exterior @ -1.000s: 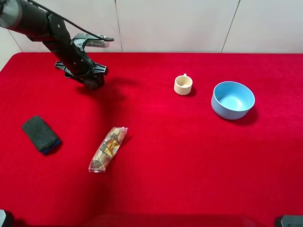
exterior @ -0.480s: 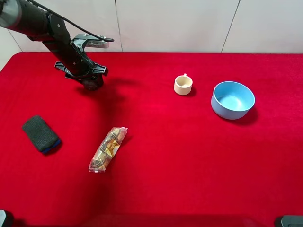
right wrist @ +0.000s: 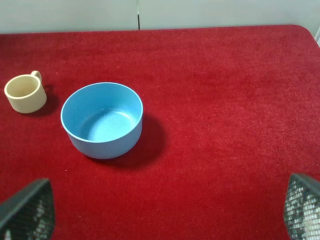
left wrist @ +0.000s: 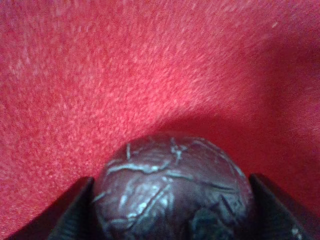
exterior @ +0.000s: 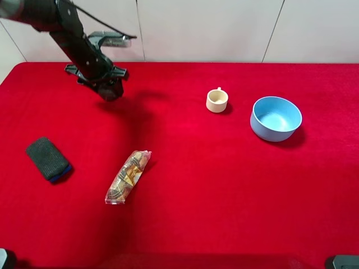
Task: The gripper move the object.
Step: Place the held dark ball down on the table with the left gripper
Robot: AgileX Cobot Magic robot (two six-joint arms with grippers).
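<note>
Surface: red cloth.
Left gripper: at ten o'clock, clamped on the object.
Object: maroon cracked ball between both fingers.
Right gripper: tips spread wide.

We see a cream cup near a blue bowl on the red cloth. Well apart from them, on the left, lie a dark sponge and a clear snack packet, not touching each other.

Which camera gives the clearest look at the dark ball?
Left wrist: the ball sits large at the bottom centre of the frame, cracked pattern plain, held in the left gripper. Exterior high shows only a small dark blob at that gripper. Right wrist misses it.
</note>
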